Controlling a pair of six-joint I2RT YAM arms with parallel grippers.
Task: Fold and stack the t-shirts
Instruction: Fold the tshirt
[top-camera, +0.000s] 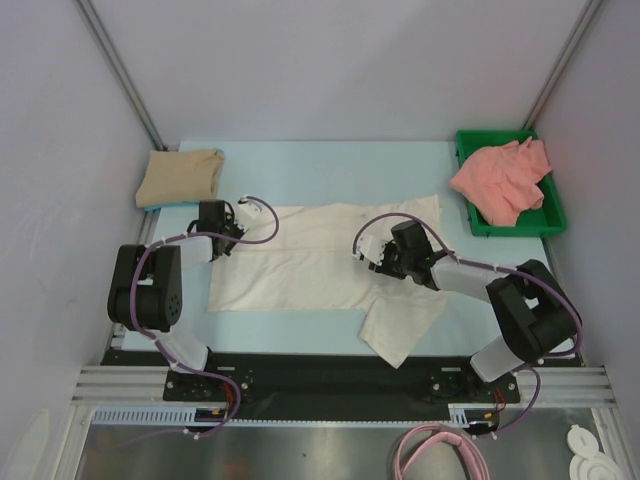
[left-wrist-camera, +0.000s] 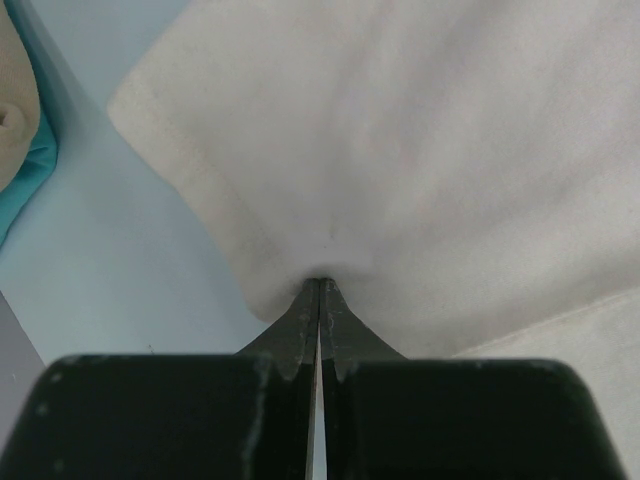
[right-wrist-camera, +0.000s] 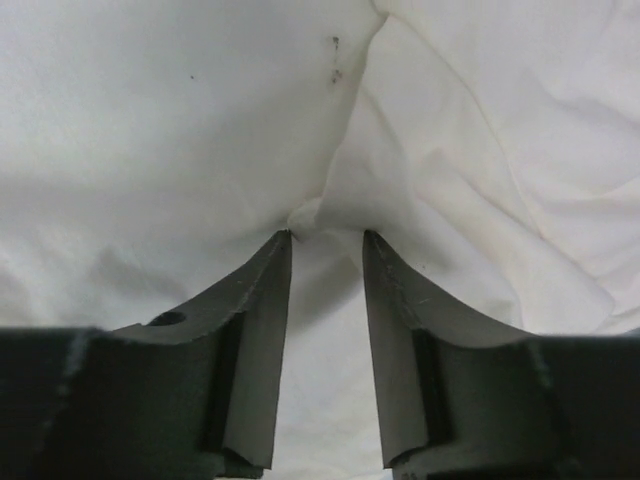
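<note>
A cream-white t-shirt (top-camera: 310, 262) lies spread across the blue table, with one sleeve hanging toward the near edge. My left gripper (top-camera: 232, 234) is at its left edge, jaws shut and pinching a fold of the cream cloth (left-wrist-camera: 330, 200); in the left wrist view the left gripper (left-wrist-camera: 320, 285) has the cloth bunched at its tips. My right gripper (top-camera: 376, 256) rests on the shirt's right half. In the right wrist view the right gripper (right-wrist-camera: 327, 240) stands open, with a small pucker of cream cloth (right-wrist-camera: 305, 215) at its tips. The tan-beige t-shirt (top-camera: 180, 177) lies folded at the far left. The salmon-pink t-shirt (top-camera: 503, 180) lies crumpled in the tray.
A green plastic tray (top-camera: 540, 222) stands at the far right corner of the table. Grey walls close in the table on both sides and behind. The tan shirt (left-wrist-camera: 15, 130) shows at the left edge of the left wrist view.
</note>
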